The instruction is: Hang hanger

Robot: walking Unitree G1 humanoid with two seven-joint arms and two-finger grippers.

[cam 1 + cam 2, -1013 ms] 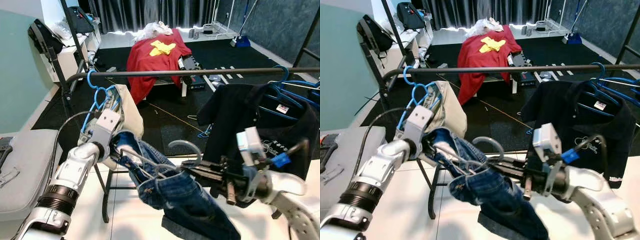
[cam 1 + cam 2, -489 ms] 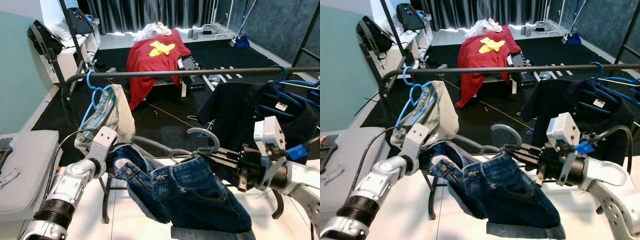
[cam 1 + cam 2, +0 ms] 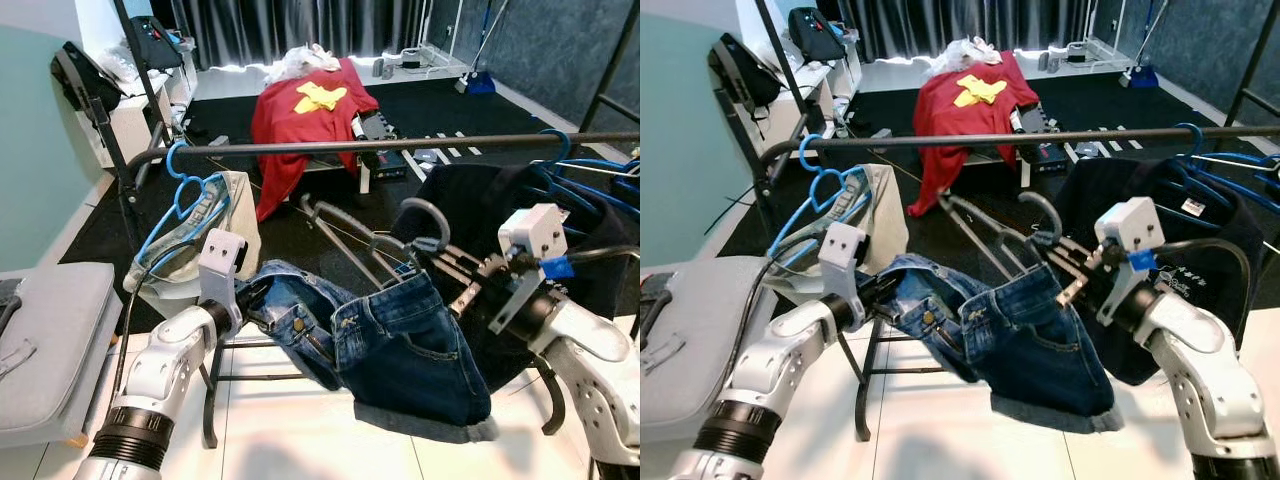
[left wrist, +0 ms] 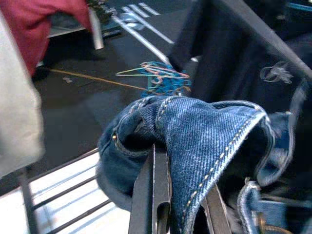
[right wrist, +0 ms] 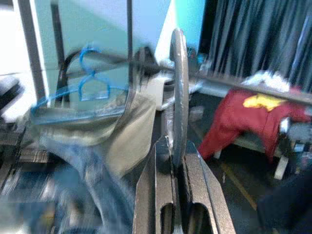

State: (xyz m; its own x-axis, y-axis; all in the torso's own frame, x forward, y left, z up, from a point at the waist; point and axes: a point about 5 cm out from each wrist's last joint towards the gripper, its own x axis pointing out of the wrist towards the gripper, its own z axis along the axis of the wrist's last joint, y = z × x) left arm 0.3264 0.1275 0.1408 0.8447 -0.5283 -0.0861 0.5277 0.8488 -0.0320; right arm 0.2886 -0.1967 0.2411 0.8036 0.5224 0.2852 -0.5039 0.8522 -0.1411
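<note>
The right pincer (image 3: pixel 425 245) is clamping the neck of the grey hanger (image 3: pixel 350 235), fingers closed on it, holding it just below the clothes rail (image 3: pixel 400 145). The denim shorts (image 3: pixel 400 345) are draping from the hanger. The left pincer (image 3: pixel 890 290) is gripping the shorts' waistband, fingers closed on the denim. A beige garment (image 3: pixel 235 215) is hanging on a blue hanger (image 3: pixel 185 185) beside it.

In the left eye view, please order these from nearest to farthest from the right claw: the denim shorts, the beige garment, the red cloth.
From the right claw:
1. Denim shorts: just below it, on the grey hanger it holds.
2. Beige garment: on the rail's left end, beyond the shorts.
3. Red cloth: far back across the room.
</note>
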